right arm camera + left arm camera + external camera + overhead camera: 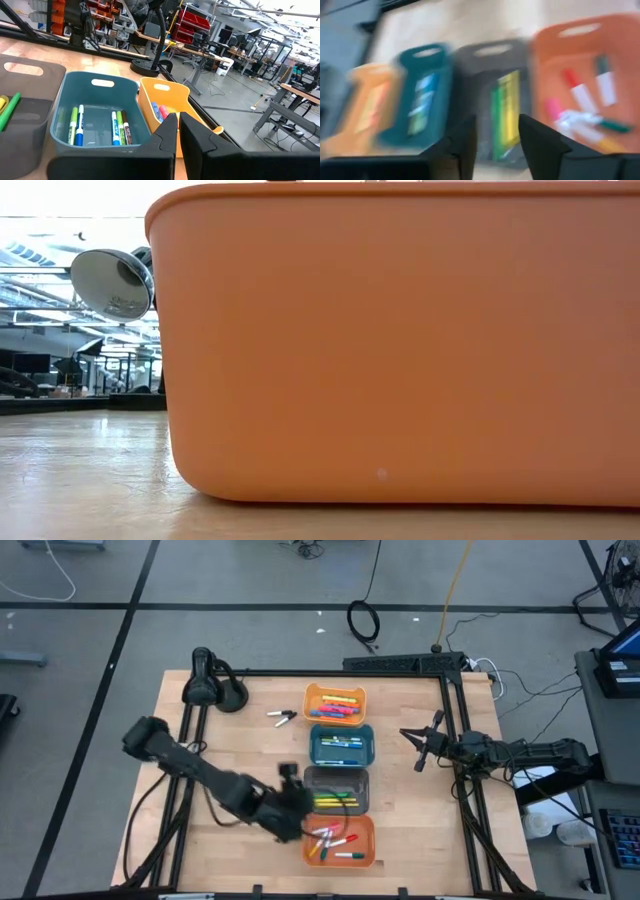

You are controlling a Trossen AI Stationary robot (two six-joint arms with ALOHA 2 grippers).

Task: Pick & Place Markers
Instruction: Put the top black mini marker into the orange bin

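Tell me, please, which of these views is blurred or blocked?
Left wrist view: motion blur smears the bins and the markers. Low view: the orange bin fills most of the frame. High and right wrist views: sharp, teal bin crisp.

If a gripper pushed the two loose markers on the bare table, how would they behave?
The loose markers look thin and round, so they would probably roll or spin. They seem light and stiff, likely sliding easily on the smooth table. They lie close together, so pushing one may disturb the other.

four bins (340,776) in row mid-table, markers (335,841) inside; two markers (282,718), seemingly, left of row's far end.
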